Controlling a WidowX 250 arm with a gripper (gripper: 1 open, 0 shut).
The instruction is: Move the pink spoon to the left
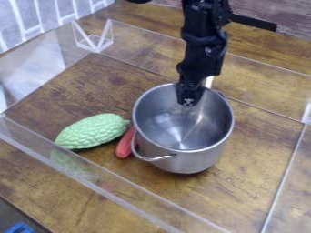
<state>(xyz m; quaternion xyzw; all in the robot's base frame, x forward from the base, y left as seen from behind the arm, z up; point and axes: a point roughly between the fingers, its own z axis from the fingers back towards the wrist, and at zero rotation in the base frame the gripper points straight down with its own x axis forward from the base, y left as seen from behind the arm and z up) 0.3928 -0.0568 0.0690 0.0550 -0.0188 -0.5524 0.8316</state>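
Note:
The pink spoon [124,144] lies on the wooden table between the bumpy green vegetable [91,130] and the round steel pot [183,136]. The pot's near-left wall hides part of it. My gripper [186,98] points straight down at the pot's far rim, well right of and behind the spoon. Its jaws are shut and appear to pinch that rim. The spoon is untouched.
A clear plastic wall [73,173] fences in the table along the front and left. A clear folded stand [90,36] sits at the back left. Bare wood lies left of the vegetable and in front of the pot.

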